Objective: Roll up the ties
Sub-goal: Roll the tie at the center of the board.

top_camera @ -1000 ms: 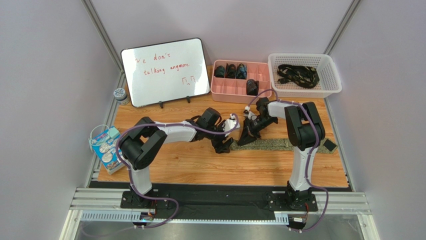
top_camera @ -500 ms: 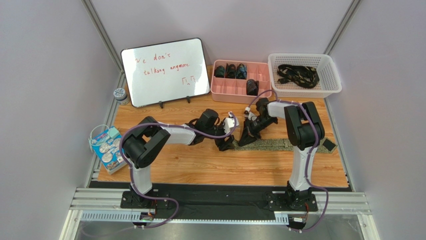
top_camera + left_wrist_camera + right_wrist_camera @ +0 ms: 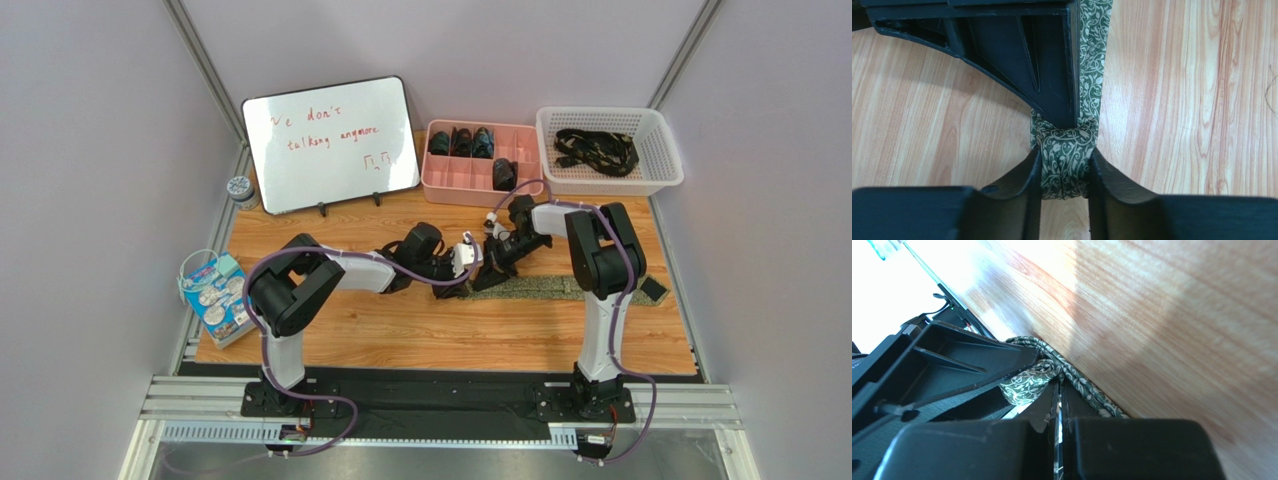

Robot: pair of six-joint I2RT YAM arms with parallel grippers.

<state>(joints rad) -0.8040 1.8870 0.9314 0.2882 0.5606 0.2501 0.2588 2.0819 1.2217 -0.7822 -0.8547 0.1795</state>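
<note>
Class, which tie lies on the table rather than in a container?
The green leaf-patterned tie; the black ties sit in the white basket.

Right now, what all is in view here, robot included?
Whiteboard: one, white, red writing, back left.
Tray: one, pink, back centre.
Rolled ties: four, dark, in the tray.
Basket: one, white, back right.
Loose ties: count unclear, black patterned, in the basket.
Green tie: one, patterned, centre right, one end rolled.
Tin: one, pale, beside the whiteboard.
Packet: one, blue, left edge.
Black square: one, right edge.
Left gripper: one, black, shut on the green tie's roll.
Right gripper: one, black, shut, at the roll.
</note>
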